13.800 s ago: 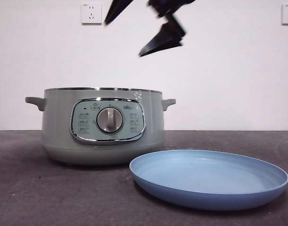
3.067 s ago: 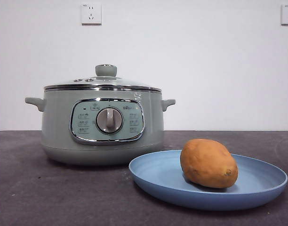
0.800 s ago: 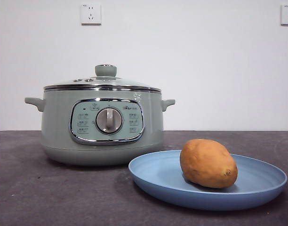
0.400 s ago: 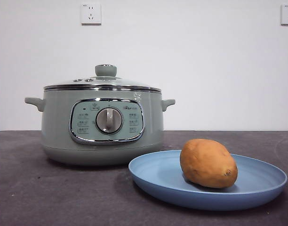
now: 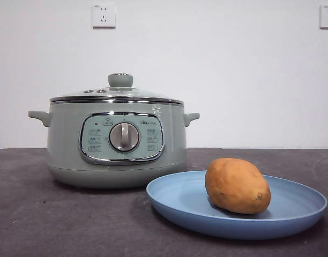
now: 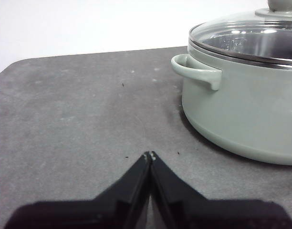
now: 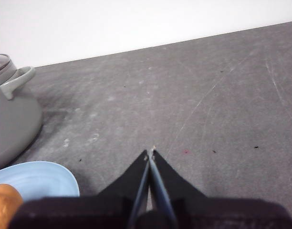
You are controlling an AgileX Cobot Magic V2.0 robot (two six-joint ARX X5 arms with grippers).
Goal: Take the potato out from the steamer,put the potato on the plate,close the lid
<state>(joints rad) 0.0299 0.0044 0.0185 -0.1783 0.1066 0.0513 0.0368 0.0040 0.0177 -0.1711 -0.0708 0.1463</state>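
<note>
The orange-brown potato [image 5: 237, 185] lies on the blue plate [image 5: 180, 201], to the right of and in front of the sage-green steamer [image 5: 117, 142]. The glass lid [image 5: 118, 92] with its green knob sits on the steamer's rim. Neither arm shows in the front view. My left gripper [image 6: 149, 154] is shut and empty over bare table beside the steamer [image 6: 246, 105], whose lid [image 6: 253, 38] is in place. Away from the pot, my right gripper [image 7: 150, 151] is shut and empty above the table, with the plate [image 7: 36, 179] and an edge of the potato [image 7: 4, 205] at the corner of its view.
The dark grey tabletop [image 5: 73, 225] spreads around the pot and plate. A white wall with two sockets [image 5: 103, 15] stands behind. A steamer handle [image 6: 196, 71] sticks out toward the left gripper's side.
In the oldest frame the steamer was uncovered, the plate was empty and a gripper hung above. Since then potato and lid have been in place; nothing has moved in the last second.
</note>
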